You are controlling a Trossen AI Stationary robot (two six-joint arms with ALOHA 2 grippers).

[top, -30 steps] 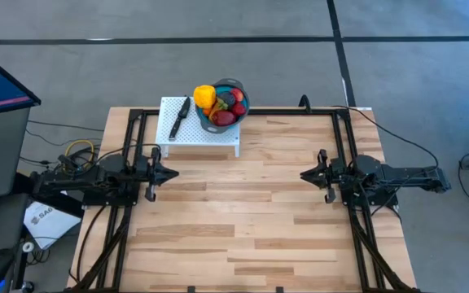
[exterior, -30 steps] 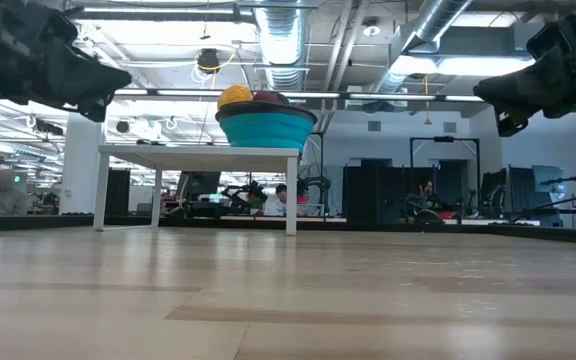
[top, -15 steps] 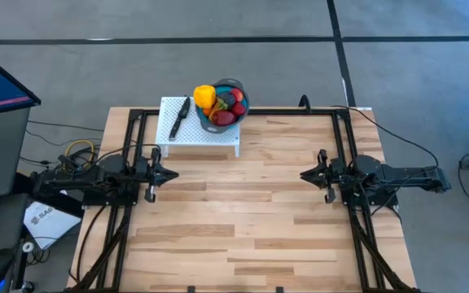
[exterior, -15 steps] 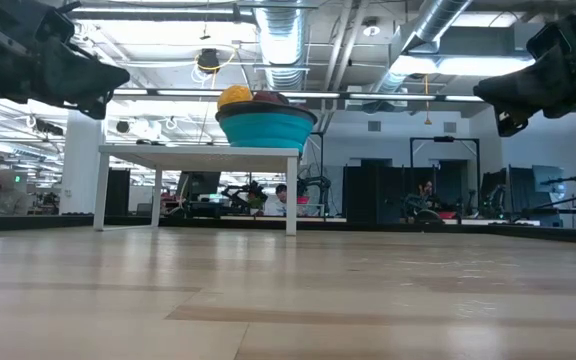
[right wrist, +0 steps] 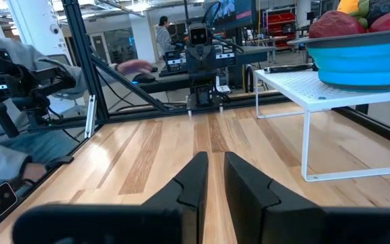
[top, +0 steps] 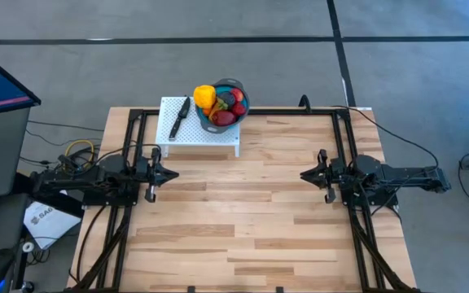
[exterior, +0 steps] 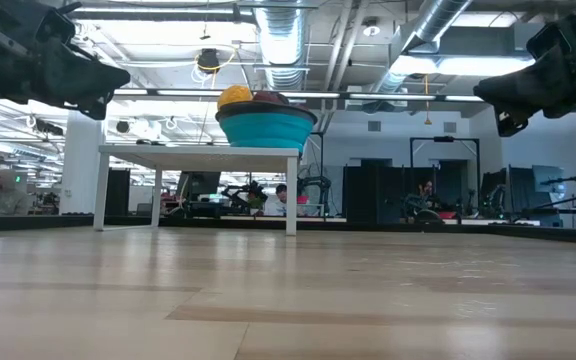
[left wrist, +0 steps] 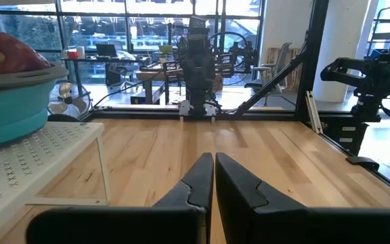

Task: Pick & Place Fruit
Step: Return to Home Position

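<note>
Fruit [top: 219, 102] heaped in one bowl [top: 246, 103], one knife [top: 179, 119] beside, left gripper [top: 173, 172] and right gripper [top: 303, 173] clenched

Colourful fruit [top: 218, 104] heaped inside blue bowl [top: 246, 99]

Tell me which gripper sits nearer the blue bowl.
Left. The left gripper hangs just in front of the white shelf carrying the blue bowl; the right gripper hangs far off toward the table's right side.
</note>
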